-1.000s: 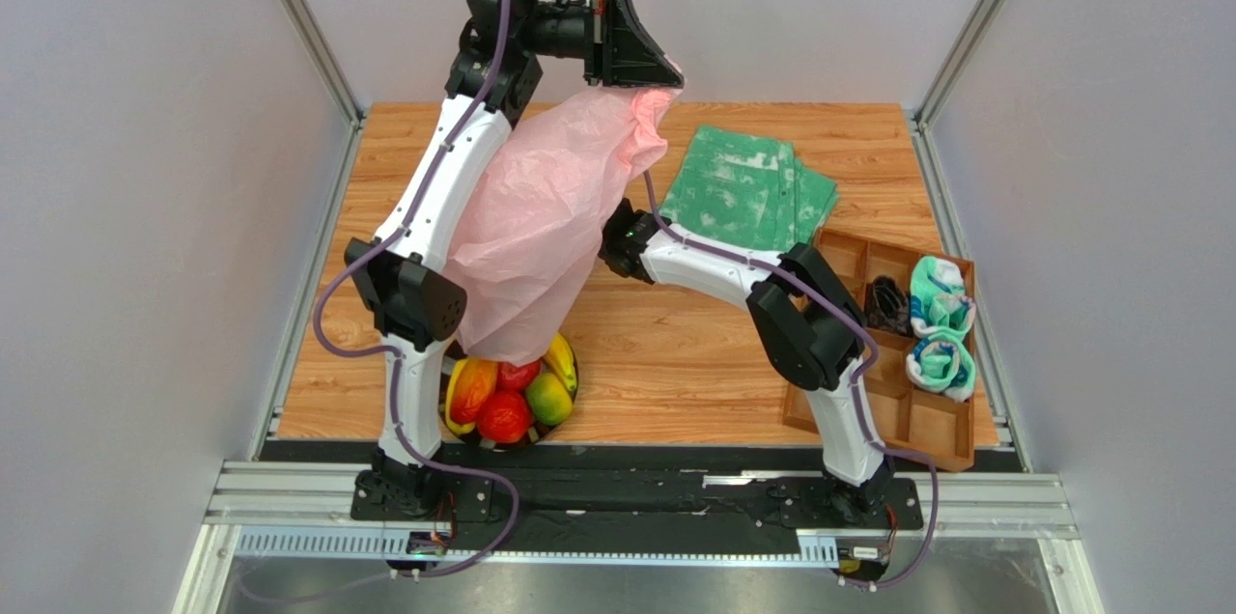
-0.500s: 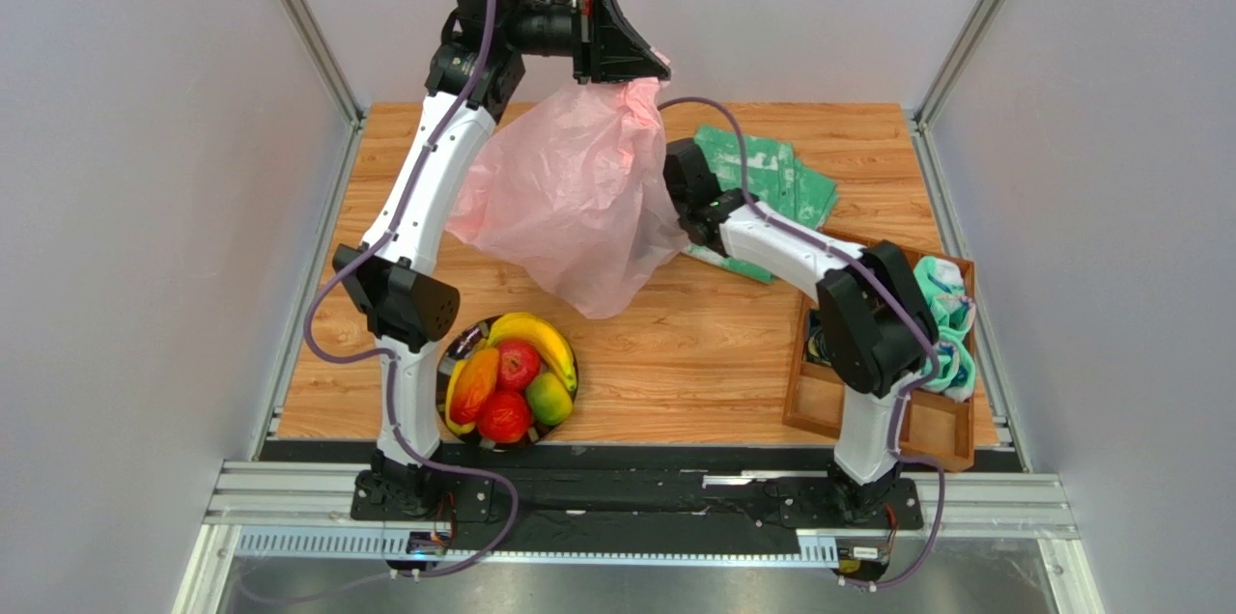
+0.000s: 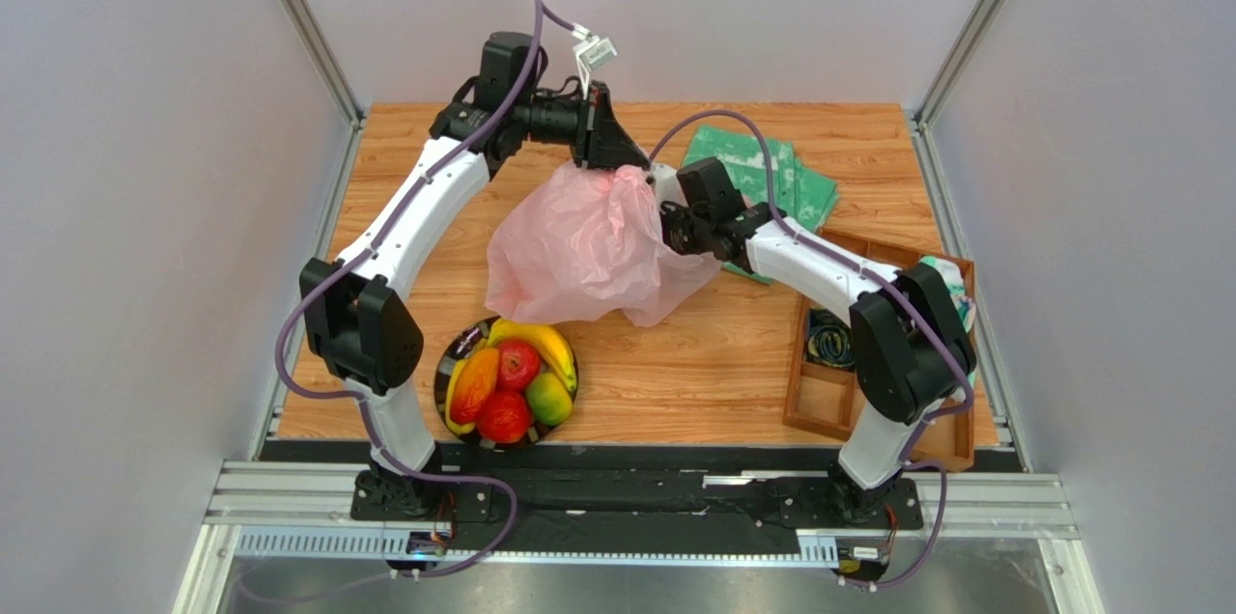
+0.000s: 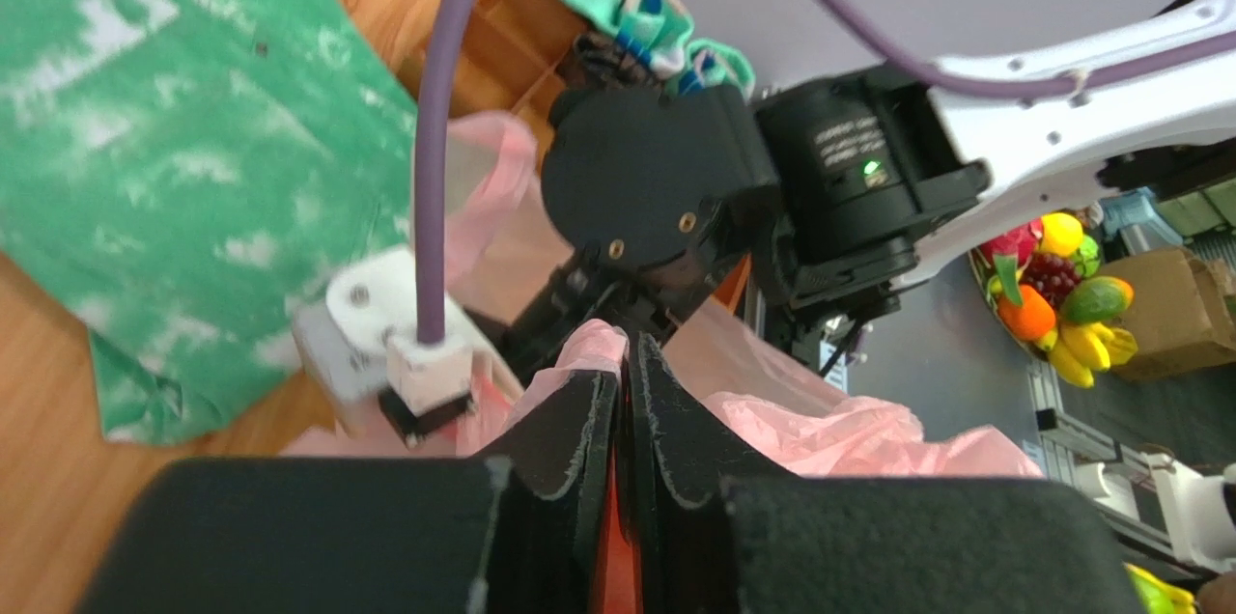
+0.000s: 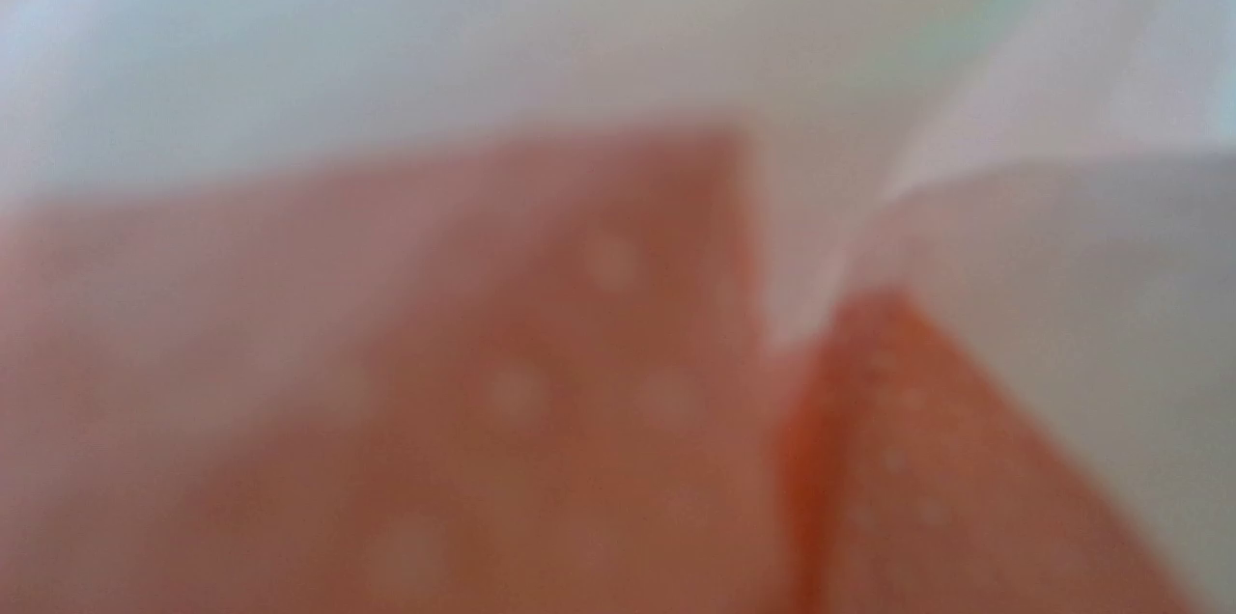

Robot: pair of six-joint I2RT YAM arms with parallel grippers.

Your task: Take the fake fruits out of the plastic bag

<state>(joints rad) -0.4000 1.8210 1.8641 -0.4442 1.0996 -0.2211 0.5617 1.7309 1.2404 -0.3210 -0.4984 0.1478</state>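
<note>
Nearest, at the front left of the table [image 3: 697, 368], a black bowl [image 3: 462, 339] holds the fake fruits [image 3: 511, 380]: a yellow banana, two red apples, a green-red mango and an orange-toned piece, all lying outside the bag. At the front right stands a wooden tray [image 3: 824, 404] with several compartments. Teal-and-white fabric items occupy its far right compartments.

At mid-table, the plastic bag [image 3: 588, 245] hangs from the left gripper just beyond the bowl. Its lower folds rest on the wood and its top is bunched upward. No fruit shape is discernible through the pink film.

The right gripper [image 3: 670, 220] meets the bag at its upper right edge. Its fingers are fully closed, with the tips buried in a fold of the film. The right wrist view is blurred and filled at close range with pink film.

Slightly farther back, the left gripper [image 3: 621, 168] holds the bunched top of the bag. In the left wrist view its fingers [image 4: 573, 426] stand almost together, pinching pink film at the tips.

Farthest back, a green-and-white cloth [image 3: 791, 187] lies flat on the table behind the right gripper.
</note>
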